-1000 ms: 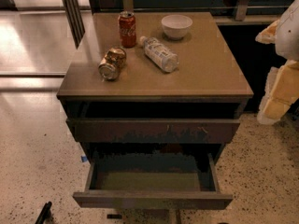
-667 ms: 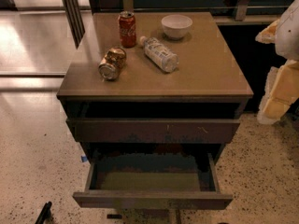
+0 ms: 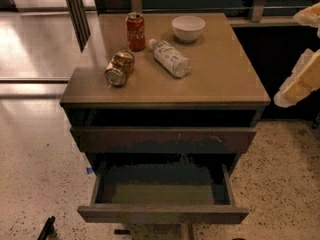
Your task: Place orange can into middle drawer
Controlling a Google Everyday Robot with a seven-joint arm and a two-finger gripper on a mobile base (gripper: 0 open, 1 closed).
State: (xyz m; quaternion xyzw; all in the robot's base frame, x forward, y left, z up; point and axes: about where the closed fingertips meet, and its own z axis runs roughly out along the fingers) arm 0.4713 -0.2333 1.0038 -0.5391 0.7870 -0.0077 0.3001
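The orange can [image 3: 119, 69] lies on its side on the cabinet top [image 3: 220, 79], near the left edge, silver end facing me. The middle drawer [image 3: 162, 214] is pulled out low at the front, and its olive-grey floor shows with nothing in it. My gripper [image 3: 299, 80] shows as cream-white parts at the right edge of the view. It is well above the cabinet top, just past the cabinet's right side and far from the can. It holds nothing that I can see.
A red cola can [image 3: 135, 30] stands upright behind the orange can. A clear plastic bottle [image 3: 170, 58] lies beside it, and a white bowl [image 3: 188, 28] stands at the back. A drawer with a scuffed front [image 3: 162, 139] is slightly out above the open one. The floor is speckled.
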